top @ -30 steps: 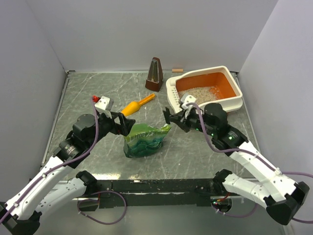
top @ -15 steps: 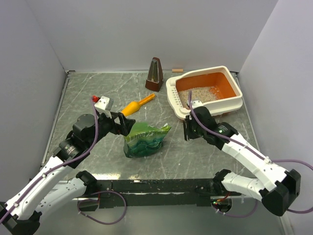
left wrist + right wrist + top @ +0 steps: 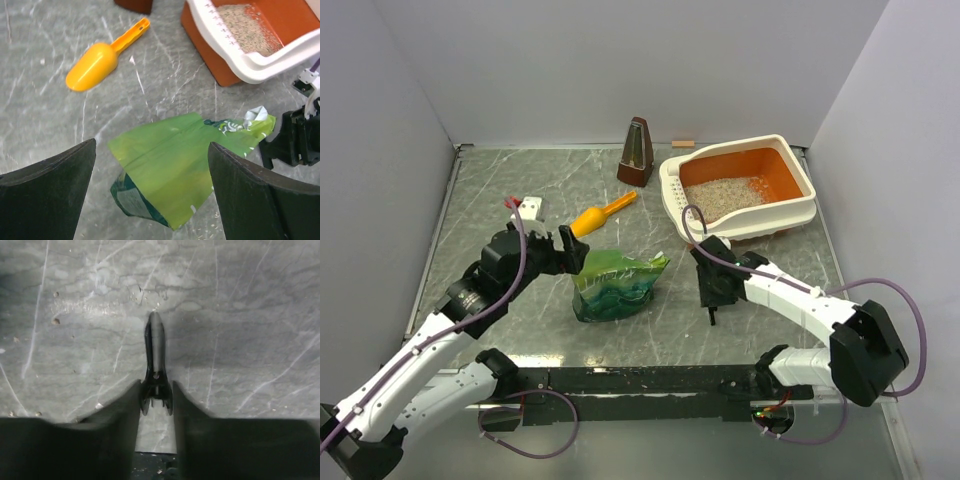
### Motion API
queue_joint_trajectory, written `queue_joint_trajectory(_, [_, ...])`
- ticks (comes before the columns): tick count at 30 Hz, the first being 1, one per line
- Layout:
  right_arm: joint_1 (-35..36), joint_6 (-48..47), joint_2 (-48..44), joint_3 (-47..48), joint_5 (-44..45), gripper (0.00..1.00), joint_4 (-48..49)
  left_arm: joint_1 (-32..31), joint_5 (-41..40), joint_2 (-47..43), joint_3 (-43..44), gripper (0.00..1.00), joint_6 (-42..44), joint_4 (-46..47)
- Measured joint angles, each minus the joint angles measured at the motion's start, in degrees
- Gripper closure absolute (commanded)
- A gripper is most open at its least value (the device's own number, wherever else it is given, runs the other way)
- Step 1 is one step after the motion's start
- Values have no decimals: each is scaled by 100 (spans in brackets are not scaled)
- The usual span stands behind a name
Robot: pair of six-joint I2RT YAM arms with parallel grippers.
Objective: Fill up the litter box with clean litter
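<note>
The litter box (image 3: 672,190) stands at the back right, cream outside and orange inside, with clean litter (image 3: 720,193) heaped at its slotted end. It also shows in the left wrist view (image 3: 235,62), with the litter (image 3: 247,30) inside. My left gripper (image 3: 572,256) is open beside the left of the crinkly green bag (image 3: 615,285). In its wrist view the bag (image 3: 185,165) lies between the spread fingers (image 3: 50,195). My right gripper (image 3: 712,308) points down at the table right of the bag. It is partly open around a small black clip (image 3: 156,360) that lies against the tabletop.
An orange scoop (image 3: 600,215) lies behind the bag and shows in the left wrist view (image 3: 95,65). A brown metronome (image 3: 637,152) stands at the back, with a small wooden block (image 3: 682,143) by the wall. Loose granules (image 3: 220,215) dot the table near the bag.
My right gripper has swung from the bag's top corner down and to the right, onto the table. The left arm has shifted slightly. The bag has stayed put.
</note>
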Motion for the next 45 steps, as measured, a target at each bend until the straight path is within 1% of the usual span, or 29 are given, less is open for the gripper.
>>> queue_joint_trajectory(2, [-15, 85, 103, -20, 15, 38, 105, 0, -92, 11, -13, 3, -225, -125])
queue_joint_trajectory(5, [-17, 116, 122, -81, 22, 34, 216, 9, -131, 9, -107, 3, -638, -238])
queue_joint_trajectory(11, [-17, 98, 15, -87, 20, 33, 326, 332, 297, 240, -251, 3, -1401, -393])
queue_joint_trajectory(15, [-17, 70, -282, -87, -4, 32, 328, 713, 632, 317, -258, 3, -1716, -533])
queue_joint_trajectory(21, [-17, -55, -686, -92, -105, 31, 389, 1292, 1447, 361, -437, 3, -2037, -592])
queue_joint_trajectory(28, [-22, -94, -988, -367, -286, 31, 549, 1591, 2562, 588, -1021, 3, -2573, -262])
queue_joint_trajectory(31, [-28, -90, -1182, -542, -431, 31, 632, 1661, 2874, 660, -1130, 3, -2769, -90])
queue_joint_trajectory(40, [-28, -31, -1445, -1005, -798, 31, 892, 1696, 3206, 837, -1147, 3, -3029, 612])
queue_joint_trajectory(45, [-28, -24, -1663, -1110, -933, 31, 981, 1700, 3333, 892, -1447, 1, -3206, 1150])
